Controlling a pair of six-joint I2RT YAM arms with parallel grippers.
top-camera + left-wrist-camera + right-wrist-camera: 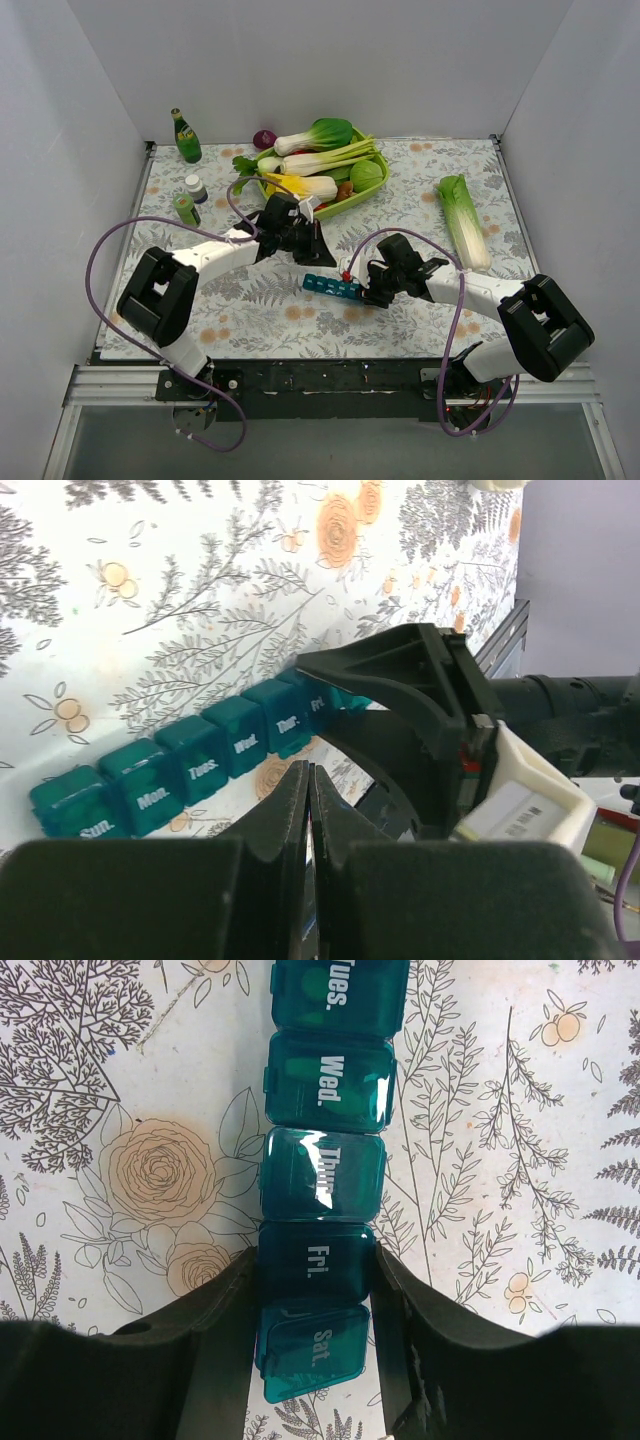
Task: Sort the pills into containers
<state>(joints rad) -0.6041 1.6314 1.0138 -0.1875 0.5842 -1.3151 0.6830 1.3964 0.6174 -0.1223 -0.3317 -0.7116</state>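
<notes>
On the counter (250, 300), grips narrow teal plastic compartment strip (322, 1175) at Fri. with right tool (315, 1265), likely steadying it; holds left tool (310, 790) shut nearby.

We find open tablecloth (250, 320) near the containers (325, 285), right gripper (368, 293) clamped across their right end — left gripper (315, 250) and basket (342, 206) crowding the far side.
</notes>
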